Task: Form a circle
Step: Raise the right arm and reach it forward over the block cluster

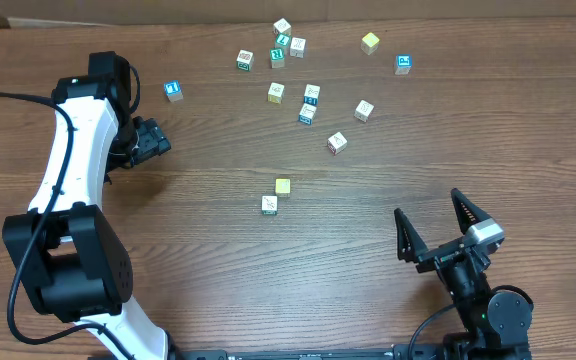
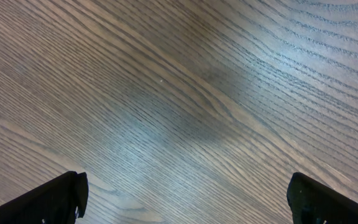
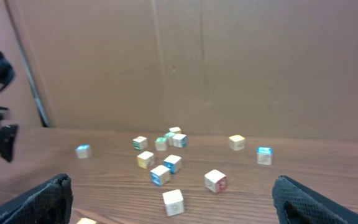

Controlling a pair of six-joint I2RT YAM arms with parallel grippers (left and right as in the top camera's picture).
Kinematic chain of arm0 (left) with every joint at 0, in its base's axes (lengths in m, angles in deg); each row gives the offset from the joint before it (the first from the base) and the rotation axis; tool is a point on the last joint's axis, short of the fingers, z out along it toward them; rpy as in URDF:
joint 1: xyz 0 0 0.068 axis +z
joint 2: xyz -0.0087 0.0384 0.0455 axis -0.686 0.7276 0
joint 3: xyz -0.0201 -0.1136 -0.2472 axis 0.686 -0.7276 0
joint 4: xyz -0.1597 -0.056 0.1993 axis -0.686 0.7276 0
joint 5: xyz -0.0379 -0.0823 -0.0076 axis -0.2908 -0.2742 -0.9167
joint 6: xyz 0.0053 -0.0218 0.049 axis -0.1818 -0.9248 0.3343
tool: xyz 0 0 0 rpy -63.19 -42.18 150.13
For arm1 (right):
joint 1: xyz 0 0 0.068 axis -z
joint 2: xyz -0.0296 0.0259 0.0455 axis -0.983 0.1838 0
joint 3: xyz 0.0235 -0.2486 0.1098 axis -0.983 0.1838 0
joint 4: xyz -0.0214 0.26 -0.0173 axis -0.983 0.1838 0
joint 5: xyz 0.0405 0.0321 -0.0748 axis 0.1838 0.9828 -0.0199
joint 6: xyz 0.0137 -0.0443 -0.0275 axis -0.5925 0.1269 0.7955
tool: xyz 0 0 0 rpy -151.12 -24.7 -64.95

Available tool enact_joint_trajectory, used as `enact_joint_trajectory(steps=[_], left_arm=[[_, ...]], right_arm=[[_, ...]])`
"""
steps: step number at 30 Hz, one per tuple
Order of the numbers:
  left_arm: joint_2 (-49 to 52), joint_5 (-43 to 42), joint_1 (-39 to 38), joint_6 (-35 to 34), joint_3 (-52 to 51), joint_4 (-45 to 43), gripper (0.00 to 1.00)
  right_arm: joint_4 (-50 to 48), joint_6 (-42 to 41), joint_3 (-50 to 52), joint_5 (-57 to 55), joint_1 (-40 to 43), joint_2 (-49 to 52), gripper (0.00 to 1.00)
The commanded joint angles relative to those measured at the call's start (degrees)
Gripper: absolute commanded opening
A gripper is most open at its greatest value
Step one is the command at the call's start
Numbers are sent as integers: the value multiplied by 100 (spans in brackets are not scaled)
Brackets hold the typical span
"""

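Both my left gripper (image 1: 156, 140) and right gripper (image 1: 435, 225) hang wide open and empty, while the pale yellow cube (image 1: 283, 186) and a whitish cube (image 1: 269, 204) sit just beside each other mid-table (image 1: 218, 280), likely light, hard blocks to pinch across opposite flat faces.

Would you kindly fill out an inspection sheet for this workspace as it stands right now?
Surface: brown wood-grain table, bare wood under the left wrist camera.
Job's things: pale yellow small cube and whitish printed cube sit close together, diagonally, near the middle; no ring formed yet.
Clutter: loose scatter of small cubes on the far side, among them a blue-faced cube, a green-faced cube and a red-marked whitish cube.
Grippers: left gripper open, empty; right gripper open, empty.
Cables: thin black cable runs along the white left arm.
Surroundings: brown cardboard wall behind the table.
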Motion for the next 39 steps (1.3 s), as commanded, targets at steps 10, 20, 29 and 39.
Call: enact_joint_trajectory(steps=[10,20,29,39], left_arm=[[-101,76,2,107,96,15,100],[-101,76,2,107,96,15,100],[-101,76,2,107,96,15,100],[-101,76,2,107,96,15,100]], right_arm=[[1117,-363,-1711,-175,-24,254,100],[2588,-339,-4142,-293,-24,2426,100],[4177,7,-7117,-295,-22,5455,100],[6279,55,-10511,-66,-24,8821,100]])
